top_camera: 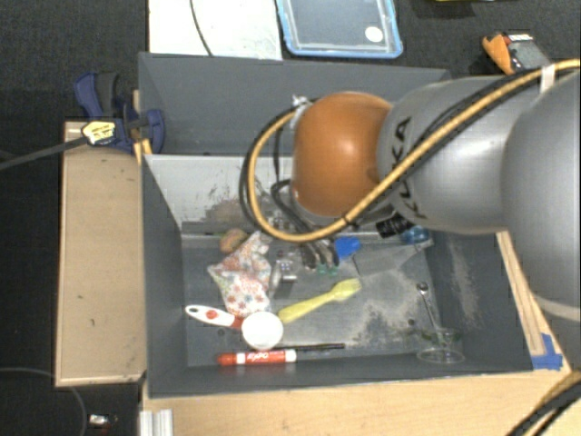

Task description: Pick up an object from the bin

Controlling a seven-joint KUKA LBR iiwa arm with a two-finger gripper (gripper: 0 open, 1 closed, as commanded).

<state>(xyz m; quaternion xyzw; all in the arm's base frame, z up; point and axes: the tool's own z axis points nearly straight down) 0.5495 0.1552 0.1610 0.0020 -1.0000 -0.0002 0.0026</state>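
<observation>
My gripper (pixel 305 256) hangs low in the middle of the bin, under the arm's orange dome, and most of it is hidden. Just left of it lies a crumpled pouch (pixel 243 278) with a red and white speckled pattern, close to or touching the gripper. A yellow plastic spoon-like piece (pixel 320 300) lies right below the gripper, slanting down to the left. A small blue thing (pixel 347 246) sits directly to its right.
Near the front wall lie a white round ball or cap (pixel 261 329), a red marker (pixel 257 357) and a white-and-red piece (pixel 208 314). A brown lump (pixel 234 239) sits at the back left. A clear glass piece (pixel 437 339) lies front right, another blue thing (pixel 417 236) at back right.
</observation>
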